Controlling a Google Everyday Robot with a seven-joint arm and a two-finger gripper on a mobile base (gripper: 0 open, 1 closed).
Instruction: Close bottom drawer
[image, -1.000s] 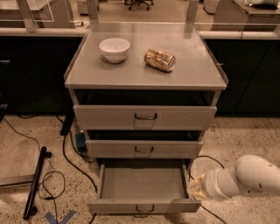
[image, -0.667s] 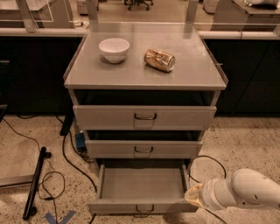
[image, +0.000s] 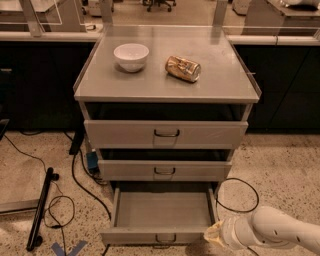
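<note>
In the camera view, the bottom drawer (image: 162, 210) stands pulled well out of the cabinet, its shallow tray open and bare, its slim front panel facing me near the lower edge. The long axis of that panel runs left to right; the travel that shuts it runs away from me, back under the middle drawer (image: 165, 170).

My pincer (image: 214, 234) sits at the right end of the front panel, low on the frame, at or just beside the drawer's front right corner. The white arm reaches in from the lower right. The drawer therefore lies to the left of the pincer and slightly beyond it, so I judge the push must go straight inward, and a contact this far off centre may skew the tray on its runners.

The pincer is closed, but I cannot tell whether it touches the panel; it holds nothing that I can see.

On the bench above, a white bowl (image: 131, 56) and a crushed can (image: 183, 68) lie well apart from the work.
</note>
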